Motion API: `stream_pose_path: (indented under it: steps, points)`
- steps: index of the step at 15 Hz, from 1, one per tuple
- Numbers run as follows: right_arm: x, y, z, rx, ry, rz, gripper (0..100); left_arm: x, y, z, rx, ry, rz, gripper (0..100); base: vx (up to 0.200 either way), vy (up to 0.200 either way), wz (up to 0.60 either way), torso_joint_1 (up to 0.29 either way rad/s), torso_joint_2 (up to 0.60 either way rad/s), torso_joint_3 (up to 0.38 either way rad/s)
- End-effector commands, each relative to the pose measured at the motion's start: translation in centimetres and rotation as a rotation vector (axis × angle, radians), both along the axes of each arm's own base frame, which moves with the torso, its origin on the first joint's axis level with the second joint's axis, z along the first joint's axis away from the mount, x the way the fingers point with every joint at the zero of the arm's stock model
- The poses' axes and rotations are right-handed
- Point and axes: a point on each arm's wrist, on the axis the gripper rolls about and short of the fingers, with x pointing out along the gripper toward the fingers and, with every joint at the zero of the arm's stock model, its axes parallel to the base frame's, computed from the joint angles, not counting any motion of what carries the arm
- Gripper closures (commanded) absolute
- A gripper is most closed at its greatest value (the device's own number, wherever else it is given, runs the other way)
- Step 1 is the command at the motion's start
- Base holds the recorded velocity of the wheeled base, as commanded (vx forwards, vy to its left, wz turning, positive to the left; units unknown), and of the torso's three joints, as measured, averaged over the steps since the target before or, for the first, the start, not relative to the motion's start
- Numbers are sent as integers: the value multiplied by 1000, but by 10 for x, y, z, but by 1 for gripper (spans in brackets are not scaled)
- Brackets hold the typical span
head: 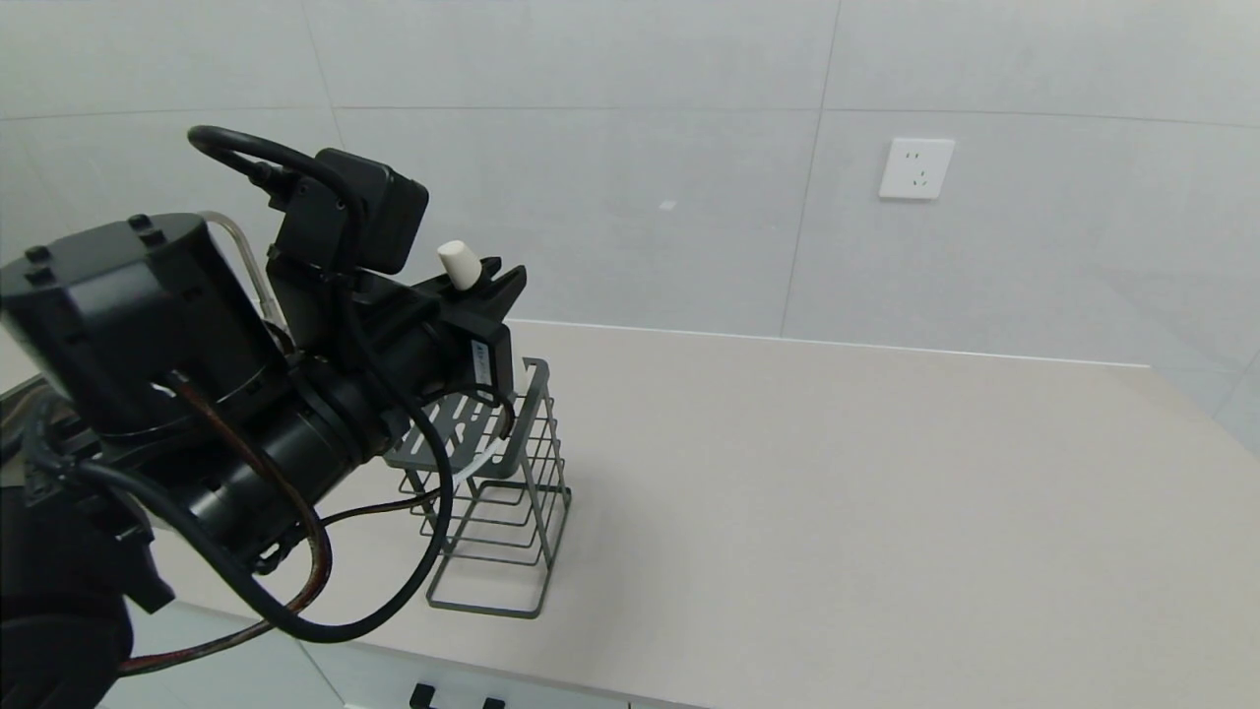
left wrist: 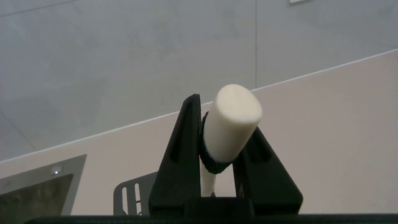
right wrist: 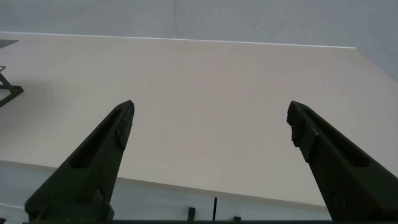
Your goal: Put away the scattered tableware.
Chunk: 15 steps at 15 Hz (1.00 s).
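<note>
1. Left tool (head: 482, 281) is pressed onto a cream-white rounded utensil handle (left wrist: 233, 118), which stands up between the jaws with a slight tilt. The working end is hidden behind the tool and arm, so I cannot tell whether it is a spoon or a fork.
2. The held piece hangs just above the grey wire-and-plate metal rack (head: 537, 389), which stands near the front left edge of the beige worktop (head: 837, 473). I cannot tell whether the lower end is already inside the rack.
3. Right tool (right wrist: 210, 112) has its jaws spread wide with nothing between them. It sits over bare worktop, well apart from the rack.
4. Judgement: this is the insertion step, probably close to release.
5. Risk: the arm blocks sight of the lower end, so it may catch on the slotted plate or a wire instead of finding an opening. Pushing down then could tip the light rack or slide it toward the nearby edge.
6. Risk: the handle is smooth and round and is gripped near its top — it may swivel in the grip. An early release could drop it outside the rack.
</note>
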Motion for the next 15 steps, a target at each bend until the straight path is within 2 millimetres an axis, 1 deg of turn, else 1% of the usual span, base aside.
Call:
stream_pose_path:
  steps: [1, 6, 11, 13, 15]
  points:
    - [0, 0, 0, 0, 2, 1, 0, 0, 0, -4, 7, 13, 11, 100, 0, 0, 0, 0, 0, 0]
    - [0, 0, 0, 0, 2, 1, 0, -6, 4, -10, 16, 31, 11, 100, 0, 0, 0, 0, 0, 0]
    - [0, 0, 0, 0, 2, 1, 0, -23, 18, -11, 17, 32, 11, 100, 0, 0, 0, 0, 0, 0]
    - [0, 0, 0, 0, 2, 1, 0, -22, 17, -13, 22, 40, 11, 100, 0, 0, 0, 0, 0, 0]
    - [0, 0, 0, 0, 2, 1, 0, -15, 13, -19, 27, 66, 16, 100, 0, 0, 0, 0, 0, 0]
